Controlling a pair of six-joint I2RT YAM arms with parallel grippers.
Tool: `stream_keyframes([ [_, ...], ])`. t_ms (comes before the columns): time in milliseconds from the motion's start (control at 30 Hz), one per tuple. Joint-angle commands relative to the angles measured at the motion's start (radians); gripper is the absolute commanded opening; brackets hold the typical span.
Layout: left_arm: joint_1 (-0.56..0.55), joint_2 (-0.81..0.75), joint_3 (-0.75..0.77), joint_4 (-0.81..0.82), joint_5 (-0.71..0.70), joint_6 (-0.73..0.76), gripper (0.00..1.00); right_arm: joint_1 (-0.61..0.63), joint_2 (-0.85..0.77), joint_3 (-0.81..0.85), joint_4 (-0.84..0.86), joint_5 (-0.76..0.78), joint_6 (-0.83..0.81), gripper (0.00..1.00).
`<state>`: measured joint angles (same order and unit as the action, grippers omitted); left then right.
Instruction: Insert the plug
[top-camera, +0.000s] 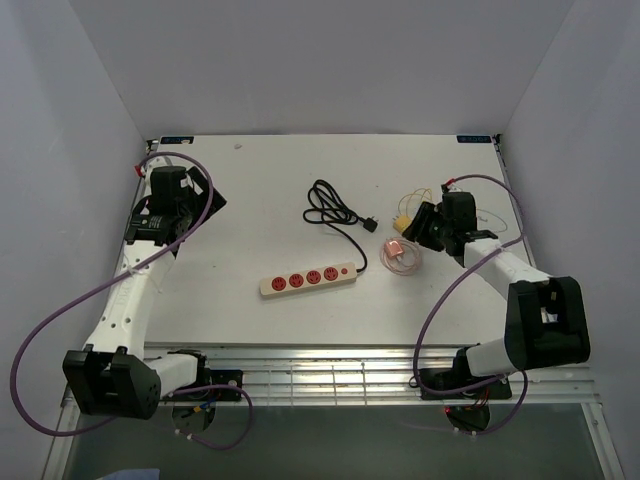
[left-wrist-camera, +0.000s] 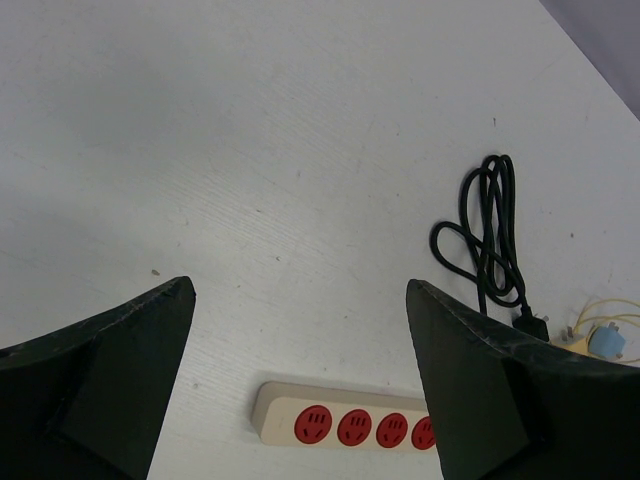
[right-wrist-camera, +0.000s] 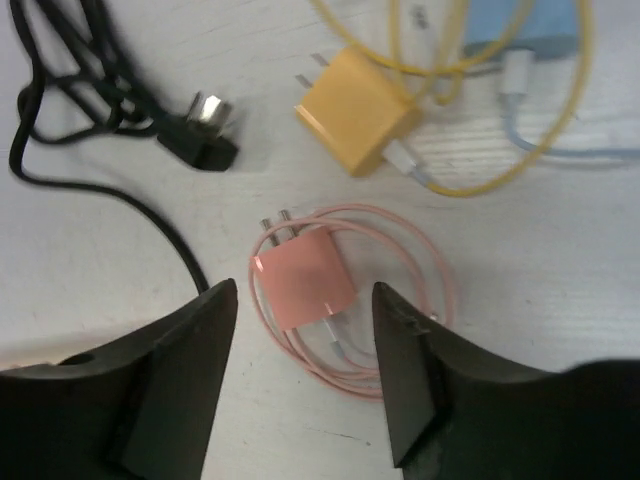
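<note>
Across the white tabletop the cream power strip lies near the middle, red sockets facing up to take prongs. Its black cord is coiled just on the far side. Right of the strip the pink plug rests flat inside its looped cable, probably the piece to insert. The right pincer is still above and short of it, fingers apart, gripping nothing yet; the left pincer hangs wide open and empty, well to the left

**Left arm** and **right arm**: white tubular links joined by boxy black housings. A purple cable loops loosely along each. **Fingers**, alike on both arms: broad matte-black wedges, narrow at the tip and thickening back toward the wrist.
</note>
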<state>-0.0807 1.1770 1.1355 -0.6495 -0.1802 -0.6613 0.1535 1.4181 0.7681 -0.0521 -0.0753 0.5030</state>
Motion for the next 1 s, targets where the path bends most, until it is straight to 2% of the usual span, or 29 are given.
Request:
stream_keyframes([
  [0, 0.001, -0.049, -0.017, 0.037, 0.076, 0.026, 0.98, 0.057, -0.044, -0.009, 0.110, -0.142, -0.259, 0.66],
  [67, 0.001, -0.057, -0.026, 0.042, 0.091, 0.032, 0.98, 0.087, -0.056, -0.023, 0.106, -0.142, -0.365, 0.78],
  [100, 0.001, -0.068, -0.031, 0.048, 0.106, 0.034, 0.98, 0.092, -0.059, -0.036, 0.106, -0.138, -0.392, 0.90],
  [133, 0.001, -0.073, -0.034, 0.050, 0.113, 0.038, 0.98, 0.093, -0.056, -0.039, 0.106, -0.133, -0.418, 0.95],
  [267, 0.001, -0.086, -0.043, 0.053, 0.140, 0.046, 0.98, 0.096, 0.021, 0.020, 0.003, -0.179, -0.581, 0.98],
  [333, 0.001, -0.091, -0.046, 0.054, 0.154, 0.048, 0.98, 0.101, 0.079, 0.049, -0.031, -0.221, -0.598, 0.98],
  [400, 0.001, -0.093, -0.048, 0.053, 0.163, 0.049, 0.98, 0.116, 0.105, 0.054, -0.017, -0.235, -0.613, 0.96],
  [533, 0.001, -0.100, -0.059, 0.053, 0.179, 0.049, 0.98, 0.178, 0.131, 0.036, 0.029, -0.103, -0.621, 0.92],
  [667, 0.002, -0.106, -0.074, 0.053, 0.212, 0.040, 0.98, 0.202, 0.120, -0.002, 0.110, 0.032, -0.612, 0.77],
  [867, 0.001, -0.108, -0.080, 0.054, 0.251, 0.032, 0.98, 0.208, 0.119, -0.018, 0.186, 0.072, -0.621, 0.72],
  [933, 0.001, -0.114, -0.082, 0.054, 0.258, 0.032, 0.98, 0.210, 0.137, 0.000, 0.172, 0.071, -0.624, 0.64],
  [967, 0.001, -0.119, -0.085, 0.054, 0.262, 0.032, 0.98, 0.210, 0.142, 0.002, 0.161, 0.072, -0.630, 0.53],
])
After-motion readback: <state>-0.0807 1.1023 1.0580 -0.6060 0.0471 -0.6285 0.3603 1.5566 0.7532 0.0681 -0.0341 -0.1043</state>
